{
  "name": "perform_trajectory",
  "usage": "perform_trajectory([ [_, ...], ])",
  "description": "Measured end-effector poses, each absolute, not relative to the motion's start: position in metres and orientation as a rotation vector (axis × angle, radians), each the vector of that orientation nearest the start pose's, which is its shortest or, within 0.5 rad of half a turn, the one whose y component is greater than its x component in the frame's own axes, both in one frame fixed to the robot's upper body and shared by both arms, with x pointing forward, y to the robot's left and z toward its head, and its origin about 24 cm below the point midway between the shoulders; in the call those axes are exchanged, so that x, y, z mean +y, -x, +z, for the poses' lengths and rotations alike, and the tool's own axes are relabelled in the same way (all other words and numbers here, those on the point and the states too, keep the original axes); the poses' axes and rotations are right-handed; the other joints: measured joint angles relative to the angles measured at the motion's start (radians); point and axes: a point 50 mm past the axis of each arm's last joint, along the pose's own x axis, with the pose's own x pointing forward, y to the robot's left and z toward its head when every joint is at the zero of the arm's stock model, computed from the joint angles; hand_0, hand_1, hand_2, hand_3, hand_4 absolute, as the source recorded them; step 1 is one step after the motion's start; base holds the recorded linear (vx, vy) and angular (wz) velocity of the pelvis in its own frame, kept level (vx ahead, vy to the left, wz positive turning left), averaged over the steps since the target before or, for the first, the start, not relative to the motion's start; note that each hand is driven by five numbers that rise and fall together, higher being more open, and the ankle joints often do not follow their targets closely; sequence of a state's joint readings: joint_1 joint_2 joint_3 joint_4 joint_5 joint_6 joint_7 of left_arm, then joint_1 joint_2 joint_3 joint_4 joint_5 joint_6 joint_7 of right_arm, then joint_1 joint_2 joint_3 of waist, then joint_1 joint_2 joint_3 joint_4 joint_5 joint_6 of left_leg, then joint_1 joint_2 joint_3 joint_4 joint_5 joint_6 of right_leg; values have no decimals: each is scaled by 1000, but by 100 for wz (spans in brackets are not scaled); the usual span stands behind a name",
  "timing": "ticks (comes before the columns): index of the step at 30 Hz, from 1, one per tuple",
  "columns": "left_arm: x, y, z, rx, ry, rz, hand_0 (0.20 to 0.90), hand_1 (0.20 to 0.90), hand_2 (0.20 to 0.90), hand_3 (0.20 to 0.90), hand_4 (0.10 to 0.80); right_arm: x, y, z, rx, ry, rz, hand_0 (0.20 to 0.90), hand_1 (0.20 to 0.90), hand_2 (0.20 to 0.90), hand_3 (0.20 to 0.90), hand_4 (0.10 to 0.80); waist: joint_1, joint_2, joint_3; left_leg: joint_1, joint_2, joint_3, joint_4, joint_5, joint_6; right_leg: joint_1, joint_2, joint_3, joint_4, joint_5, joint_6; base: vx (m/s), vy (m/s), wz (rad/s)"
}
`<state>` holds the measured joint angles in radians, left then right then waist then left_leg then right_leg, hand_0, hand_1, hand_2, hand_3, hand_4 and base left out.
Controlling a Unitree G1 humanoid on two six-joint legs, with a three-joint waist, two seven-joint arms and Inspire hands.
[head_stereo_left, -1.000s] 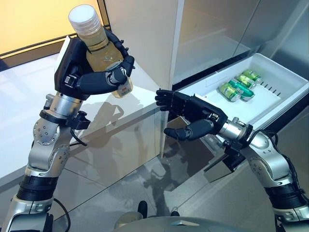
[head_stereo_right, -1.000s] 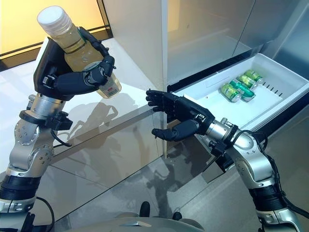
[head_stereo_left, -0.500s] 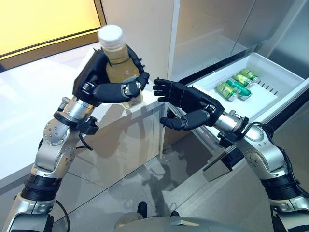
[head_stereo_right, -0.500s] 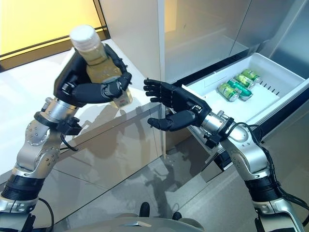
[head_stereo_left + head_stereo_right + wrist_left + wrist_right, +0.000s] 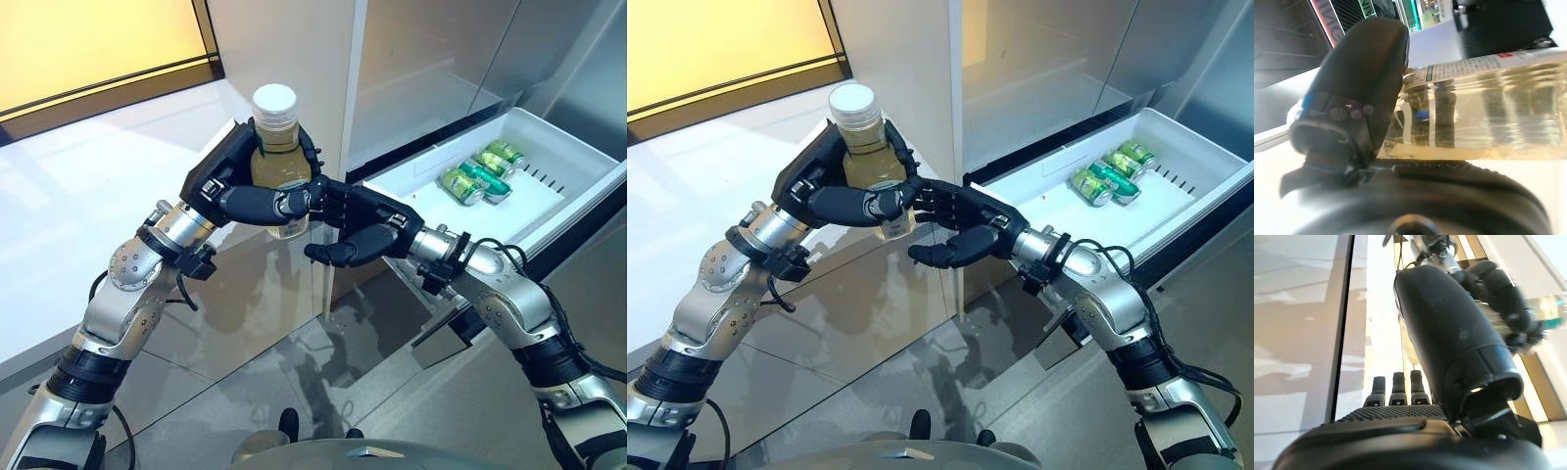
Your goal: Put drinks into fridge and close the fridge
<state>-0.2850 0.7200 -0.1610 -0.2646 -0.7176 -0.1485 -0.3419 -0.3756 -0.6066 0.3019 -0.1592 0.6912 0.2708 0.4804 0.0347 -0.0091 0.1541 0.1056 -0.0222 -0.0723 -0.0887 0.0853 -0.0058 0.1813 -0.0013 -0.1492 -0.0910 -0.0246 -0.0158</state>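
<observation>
Above the glossy grey floor [image 5: 59,215], left robot hand [image 5: 257,201] grips a bottle [image 5: 278,162]; right robot hand [image 5: 358,230] spread wide beside it.

Bright even light, glare on glossy floor [image 5: 59,196]

Both arms are silver-grey metal with round screwed joints and black bands, and each ends in a matte black hand, the left hand [image 5: 227,178] and the right hand [image 5: 377,223], with ribbed segmented fingers [image 5: 257,203].
</observation>
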Motion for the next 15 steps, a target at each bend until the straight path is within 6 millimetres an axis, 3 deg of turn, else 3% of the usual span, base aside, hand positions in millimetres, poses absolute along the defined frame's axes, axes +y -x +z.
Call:
perform_trajectory([
  [7,160,-265,195,-486,-74,-760,300,300,300,200,100,-111,-285,150,-45,52,990,900,900,900,900,800,2,0,0,2,0,0,0,0,0,2,0,0,0,0,0,0,0,0],
  [15,158,-266,190,-442,-76,-781,300,300,300,200,100,-108,-288,156,-60,50,976,900,900,900,900,800,12,0,0,2,0,0,0,0,0,3,0,-1,0,0,0,0,0,0],
])
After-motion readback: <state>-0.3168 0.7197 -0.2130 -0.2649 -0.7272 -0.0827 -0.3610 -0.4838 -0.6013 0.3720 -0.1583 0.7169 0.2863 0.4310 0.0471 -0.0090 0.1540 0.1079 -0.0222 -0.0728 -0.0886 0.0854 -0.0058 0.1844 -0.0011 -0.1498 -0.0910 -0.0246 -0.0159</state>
